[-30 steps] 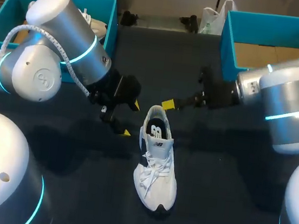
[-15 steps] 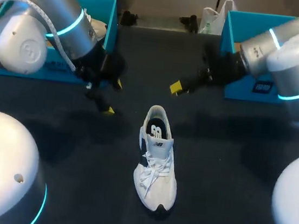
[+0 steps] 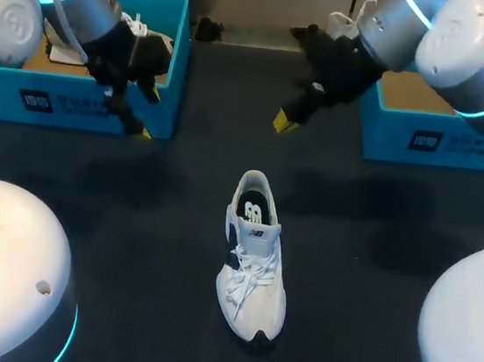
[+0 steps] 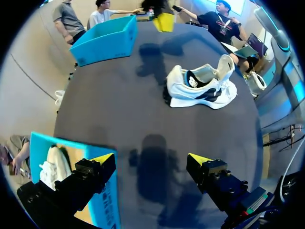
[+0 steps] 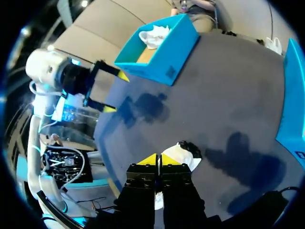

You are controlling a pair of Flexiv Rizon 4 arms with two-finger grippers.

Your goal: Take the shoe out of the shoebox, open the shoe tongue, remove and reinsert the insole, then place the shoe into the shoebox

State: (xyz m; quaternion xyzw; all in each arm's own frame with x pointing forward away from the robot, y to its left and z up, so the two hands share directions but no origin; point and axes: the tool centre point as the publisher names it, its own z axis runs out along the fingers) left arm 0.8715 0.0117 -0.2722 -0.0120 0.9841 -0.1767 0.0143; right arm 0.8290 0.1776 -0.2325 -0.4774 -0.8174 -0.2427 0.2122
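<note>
Head view: your white lace-up sneaker (image 3: pixel 253 266) stands on the dark table (image 3: pixel 375 250), outside both teal cardboard shoeboxes (image 3: pixel 74 107) (image 3: pixel 405 144).
Left wrist view: left gripper (image 4: pixel 151 160) spread wide, empty, sneaker well ahead.
Right wrist view: right gripper (image 5: pixel 160 160) has fingers pressed together, nothing held, sneaker under its tips.

Robotics lab, tabletop manipulation rig. Evidence: two silver multi-joint arms, left arm (image 3: pixel 15 12) and right arm (image 3: pixel 470 50), each with glowing cyan ring lights at the joints. Their big white domed joints show at the near edge of a plain dark tabletop (image 3: pixel 378 224). Staged test props: one white shoe (image 3: pixel 254 262) alone mid-tabletop, and open teal shoeboxes at the far corners. The left shoebox (image 3: pixel 83 107) holds a second white shoe (image 4: pixel 50 167); the right shoebox (image 3: pixel 441 144) shows a bare cardboard floor.
</note>
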